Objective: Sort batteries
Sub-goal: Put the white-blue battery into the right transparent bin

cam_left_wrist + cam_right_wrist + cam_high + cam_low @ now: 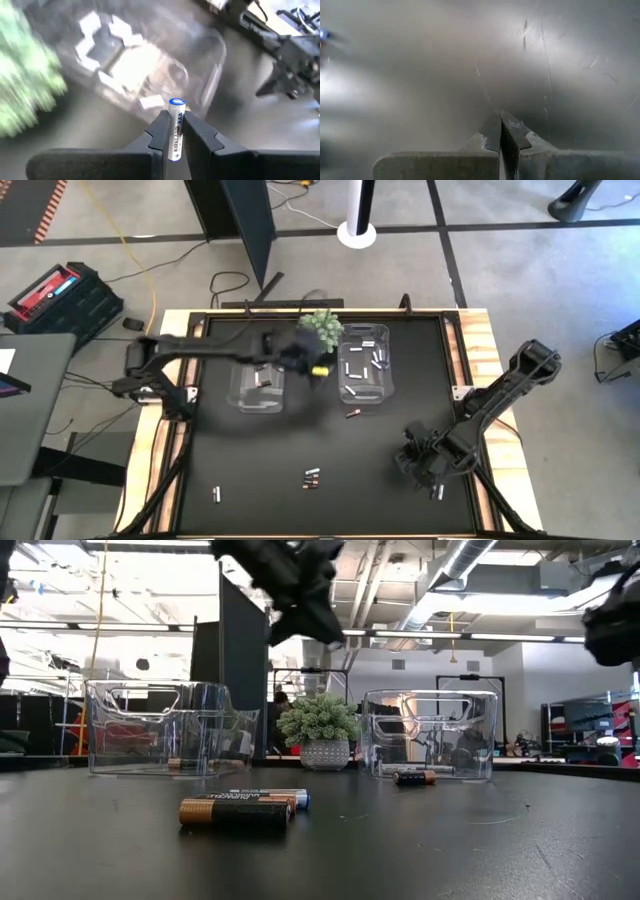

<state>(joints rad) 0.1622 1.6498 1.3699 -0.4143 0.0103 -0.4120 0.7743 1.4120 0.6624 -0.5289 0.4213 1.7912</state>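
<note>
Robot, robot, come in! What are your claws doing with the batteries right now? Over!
Left gripper shut on a white Kirkland AAA battery, up beside the right clear plastic bin. Right gripper shut, empty, low over the black table. Green spiky plant close by.

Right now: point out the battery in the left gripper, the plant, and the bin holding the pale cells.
held battery (176, 129), left wrist view, on its white label.
plant (317, 720), low view, on the green foliage.
right bin (387, 332), high view, on its far right rim.
</note>
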